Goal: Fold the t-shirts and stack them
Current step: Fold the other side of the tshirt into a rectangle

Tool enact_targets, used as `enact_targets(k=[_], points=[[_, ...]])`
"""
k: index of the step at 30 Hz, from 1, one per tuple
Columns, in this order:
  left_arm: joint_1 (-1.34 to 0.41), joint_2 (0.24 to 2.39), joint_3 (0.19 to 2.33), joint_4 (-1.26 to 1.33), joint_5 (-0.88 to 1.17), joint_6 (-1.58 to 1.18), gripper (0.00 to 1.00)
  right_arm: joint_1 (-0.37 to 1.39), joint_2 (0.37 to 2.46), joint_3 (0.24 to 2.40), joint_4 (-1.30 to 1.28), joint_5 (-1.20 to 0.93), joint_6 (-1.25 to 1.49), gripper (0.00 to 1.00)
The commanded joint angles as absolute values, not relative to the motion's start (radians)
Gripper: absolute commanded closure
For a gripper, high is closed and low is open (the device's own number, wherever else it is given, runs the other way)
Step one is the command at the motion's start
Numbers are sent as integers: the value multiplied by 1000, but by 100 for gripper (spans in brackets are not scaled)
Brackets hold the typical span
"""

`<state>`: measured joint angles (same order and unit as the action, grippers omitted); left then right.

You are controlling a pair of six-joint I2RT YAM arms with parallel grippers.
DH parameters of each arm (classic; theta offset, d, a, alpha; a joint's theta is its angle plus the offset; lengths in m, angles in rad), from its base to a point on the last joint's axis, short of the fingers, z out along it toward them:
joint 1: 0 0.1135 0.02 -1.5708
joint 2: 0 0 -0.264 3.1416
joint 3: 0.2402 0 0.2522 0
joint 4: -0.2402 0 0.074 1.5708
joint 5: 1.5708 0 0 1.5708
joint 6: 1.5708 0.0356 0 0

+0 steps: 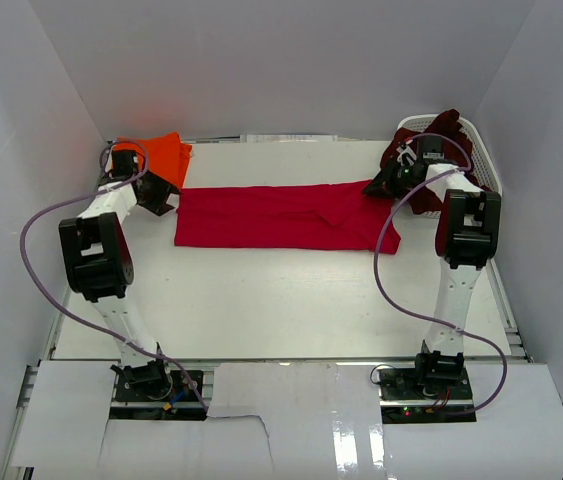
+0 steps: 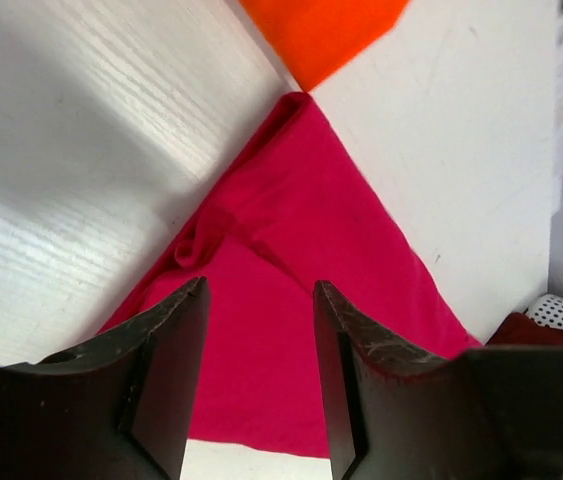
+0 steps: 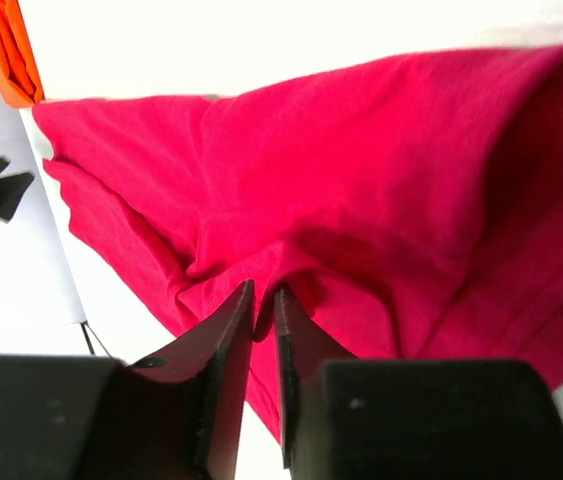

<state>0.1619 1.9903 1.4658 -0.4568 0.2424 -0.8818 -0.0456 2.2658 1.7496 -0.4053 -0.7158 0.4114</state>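
Note:
The crimson red t-shirt (image 1: 281, 215) lies folded into a long strip across the middle of the table. My left gripper (image 1: 161, 195) hovers over its left end, open, with the red cloth (image 2: 291, 230) showing between the fingers and nothing in them (image 2: 259, 290). My right gripper (image 1: 376, 185) is at the shirt's right end, its jaws nearly together with a raised fold of the red cloth (image 3: 361, 170) beyond the tips (image 3: 264, 290) and nothing between them. The orange t-shirt (image 1: 166, 155) lies at the back left corner. A dark maroon t-shirt (image 1: 441, 130) sits bunched in the basket.
The white lattice basket (image 1: 476, 145) stands at the back right corner, beside my right arm. White walls close the table at the back and on both sides. A purple cable loops from each arm over the table.

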Motion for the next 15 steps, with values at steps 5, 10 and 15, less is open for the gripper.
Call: enact_targets(k=[5, 10, 15], points=[[158, 1755, 1396, -290, 313, -816, 43, -43, 2277, 1781, -365, -738, 405, 47], [94, 1683, 1366, -282, 357, -698, 39, -40, 2220, 1758, -350, -703, 387, 25], [19, 1606, 1278, -178, 388, -614, 34, -40, 2166, 1691, -293, -718, 388, 24]])
